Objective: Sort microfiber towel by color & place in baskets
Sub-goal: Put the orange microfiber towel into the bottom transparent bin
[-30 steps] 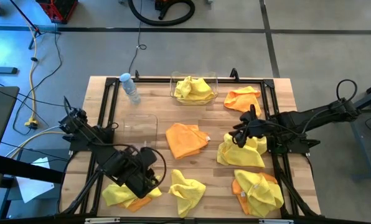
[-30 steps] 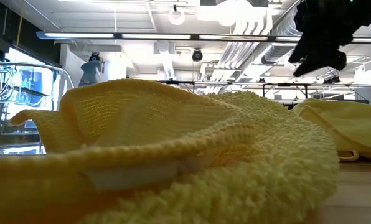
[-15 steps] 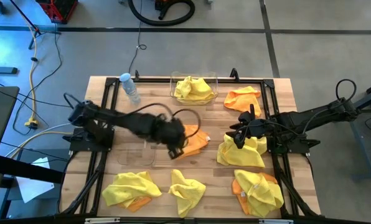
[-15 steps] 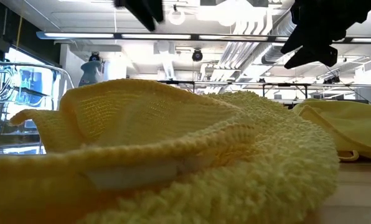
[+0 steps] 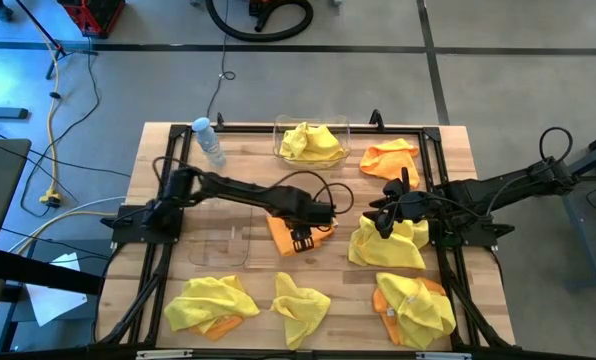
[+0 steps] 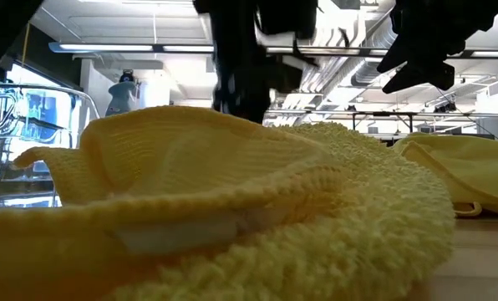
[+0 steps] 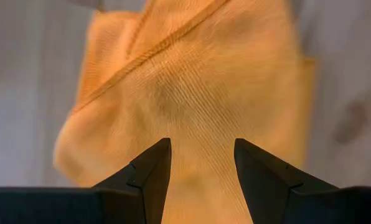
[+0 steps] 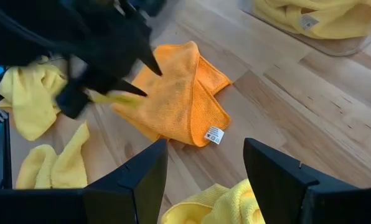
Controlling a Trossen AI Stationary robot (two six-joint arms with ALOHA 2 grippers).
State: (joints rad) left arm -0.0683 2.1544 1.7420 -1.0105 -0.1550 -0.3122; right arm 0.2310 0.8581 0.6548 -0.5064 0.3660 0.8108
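So the left arm has swung a long way in the last second: it was down over the yellow bundle at the near-left corner, and now the left gripper (image 5: 300,237) is stretched out over the orange towel (image 5: 308,218) in the middle of the table. Right arm hasn't budged at all.

Left wrist view settles it: both dark fingers (image 7: 149,176) are spread apart with nothing between them, and the orange cloth lies straight ahead of the gap and below it, filling nearly everything past the tips. I can't tell if the tips touch it yet. A seam ridge runs diagonally across the cloth, slanted relative to the line between the two jaws, so a plain drop-and-pinch would probably bunch up a fold there.

The right gripper (image 5: 386,222) hangs slack and empty over a yellow towel (image 5: 390,244) just beside the orange one. It's close too, but the left jaws are directly on the target, so that's the arm for this pick, I'd guess.

The far basket (image 5: 344,130) already has yellow in it. The empty basket (image 5: 246,192) sits back toward the left arm's base from the jaws, so that's likely where orange goes.
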